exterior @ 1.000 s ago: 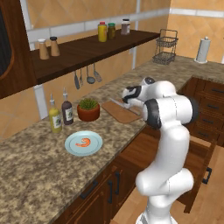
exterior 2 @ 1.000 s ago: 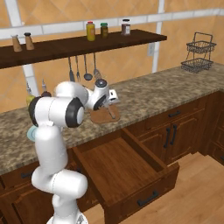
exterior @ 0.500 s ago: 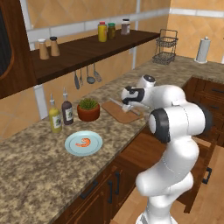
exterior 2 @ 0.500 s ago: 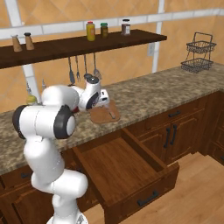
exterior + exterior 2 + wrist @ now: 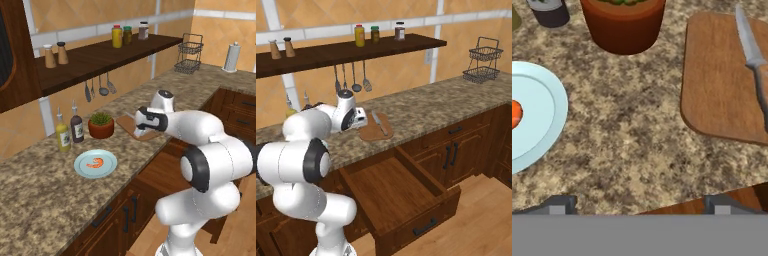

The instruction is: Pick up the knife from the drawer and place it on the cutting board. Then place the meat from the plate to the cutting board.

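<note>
The jaws (image 5: pixel 640 202) stand wide apart, holding nothing, above bare worktop (image 5: pixel 627 145) near its front edge, between the plate (image 5: pixel 539 117) carrying the meat (image 5: pixel 515 114) and the cutting board (image 5: pixel 722 80) bearing the knife (image 5: pixel 751 47). A potted plant (image 5: pixel 623 22) stands behind. The drawer (image 5: pixel 401 192) hangs open.

One knife (image 5: pixel 377 123); one cutting board (image 5: pixel 722 85); one plate (image 5: pixel 95 164); one piece of meat (image 5: pixel 95 162); one potted plant (image 5: pixel 101 125); two bottles (image 5: pixel 70 131); one open drawer (image 5: pixel 401 192); four hanging utensils (image 5: pixel 352 79); apparently five shelf jars (image 5: pixel 360 35); one wire basket (image 5: pixel 483 66).
</note>
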